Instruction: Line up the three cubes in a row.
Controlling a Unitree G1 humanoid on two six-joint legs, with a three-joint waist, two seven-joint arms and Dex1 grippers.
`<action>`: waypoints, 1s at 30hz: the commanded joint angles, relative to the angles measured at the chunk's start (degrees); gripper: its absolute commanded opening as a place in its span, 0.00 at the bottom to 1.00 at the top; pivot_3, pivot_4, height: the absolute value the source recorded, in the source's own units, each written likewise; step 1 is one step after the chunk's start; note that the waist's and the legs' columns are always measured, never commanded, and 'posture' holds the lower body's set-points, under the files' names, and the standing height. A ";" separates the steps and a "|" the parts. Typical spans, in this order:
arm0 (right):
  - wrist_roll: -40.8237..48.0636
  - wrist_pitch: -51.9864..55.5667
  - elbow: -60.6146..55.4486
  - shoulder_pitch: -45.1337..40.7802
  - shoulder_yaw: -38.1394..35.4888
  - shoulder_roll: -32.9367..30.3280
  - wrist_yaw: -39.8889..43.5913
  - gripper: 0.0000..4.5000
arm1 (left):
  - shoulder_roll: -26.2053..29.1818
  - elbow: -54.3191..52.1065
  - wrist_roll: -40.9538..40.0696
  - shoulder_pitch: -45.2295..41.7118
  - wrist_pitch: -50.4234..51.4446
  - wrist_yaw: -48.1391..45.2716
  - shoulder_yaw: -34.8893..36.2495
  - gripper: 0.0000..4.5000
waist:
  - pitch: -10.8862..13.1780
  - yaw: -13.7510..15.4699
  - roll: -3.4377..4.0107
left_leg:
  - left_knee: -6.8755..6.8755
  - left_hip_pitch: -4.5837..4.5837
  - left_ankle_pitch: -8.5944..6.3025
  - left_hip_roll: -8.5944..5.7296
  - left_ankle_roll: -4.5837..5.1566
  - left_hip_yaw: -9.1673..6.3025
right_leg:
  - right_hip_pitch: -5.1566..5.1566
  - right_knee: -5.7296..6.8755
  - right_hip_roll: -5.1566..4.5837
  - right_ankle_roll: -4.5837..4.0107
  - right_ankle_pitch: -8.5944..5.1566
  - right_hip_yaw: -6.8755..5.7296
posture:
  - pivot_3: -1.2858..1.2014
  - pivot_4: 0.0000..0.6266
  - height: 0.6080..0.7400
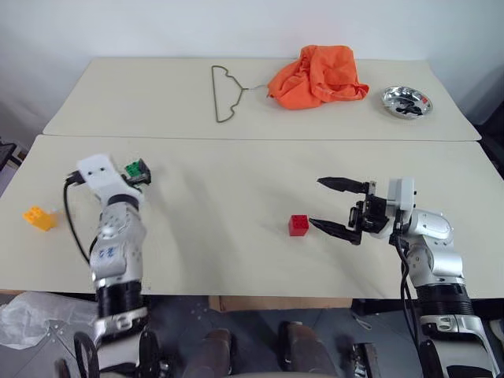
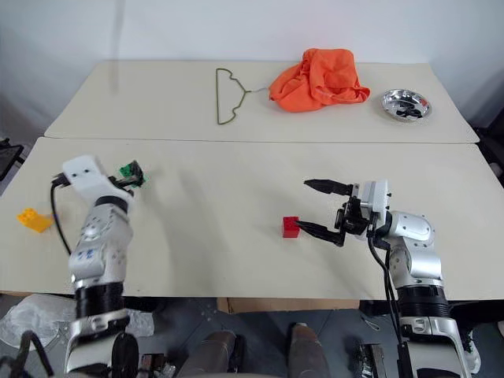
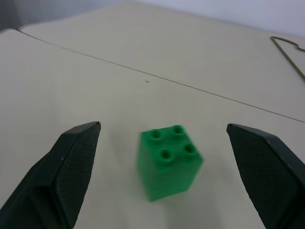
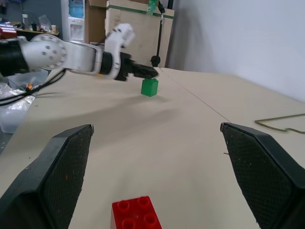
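Note:
The green cube point(image 3: 167, 162) stands upright on the table between the tips of my left gripper point(image 3: 163, 126), which is open, with a gap on each side. In the head view it peeks out past the left wrist point(image 1: 137, 168). The orange-yellow cube point(image 1: 39, 218) lies apart near the table's left edge. The red cube point(image 1: 298, 225) sits mid-table, just left of the lower fingertip of my right gripper point(image 1: 337, 207), which is open and level, pointing left with nothing between its fingers. In the right wrist view the red cube point(image 4: 136, 215) lies low between the fingers.
On the far table lie a wire hanger point(image 1: 224, 93), a crumpled orange cloth point(image 1: 319, 76) and a metal bowl point(image 1: 406, 101). A seam point(image 1: 260, 138) divides the two tables. Bare tabletop stretches between the green and red cubes.

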 commanded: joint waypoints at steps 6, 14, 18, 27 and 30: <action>0.45 1.31 -3.34 0.57 -0.46 -0.68 -1.18 0.99 | -0.29 8.86 3.28 -5.69 -2.58 1.94 -0.59 1.00 | 0.01 0.02 -0.02 | 0.02 -0.06 0.00 0.00 -0.01 0.01 | -0.08 0.01 -0.02 0.01 0.00 -0.01 | 0.52 0.24 1.00; -0.21 0.60 -3.26 1.68 -0.93 -1.07 -1.88 1.00 | -1.18 9.01 3.23 -5.12 -3.26 1.73 -0.30 0.66 | 0.01 0.02 -0.02 | 0.02 -0.06 0.00 -0.01 -0.01 0.01 | -0.08 0.02 -0.05 0.01 0.01 -0.01 | 0.52 0.24 1.00; -0.54 0.22 -3.28 2.06 -0.87 -1.03 -2.07 1.00 | -0.82 7.28 3.13 -4.22 -2.21 0.76 -0.51 0.38 | 0.01 0.02 -0.02 | 0.03 -0.06 0.00 -0.01 -0.01 0.01 | -0.08 0.02 -0.05 0.01 0.01 0.00 | 0.52 0.24 1.00; -0.98 -1.37 -3.11 4.35 -4.11 -4.40 -3.02 1.00 | 21.28 -7.15 -9.47 3.62 -0.27 -49.78 -8.46 0.34 | 0.02 -0.39 -0.02 | -0.02 -0.13 0.02 0.05 -0.03 0.03 | -0.14 -0.01 -0.06 -0.01 -0.01 0.01 | 0.52 0.24 1.00; -0.88 -1.92 -3.66 6.97 -6.34 -6.15 -3.90 1.00 | 27.47 -7.05 -12.50 3.76 -7.54 -69.87 -11.24 0.34 | 0.03 -0.27 0.04 | -0.03 -0.12 0.02 0.05 -0.03 0.03 | -0.10 -0.06 -0.10 -0.02 -0.01 0.01 | 0.52 0.24 1.00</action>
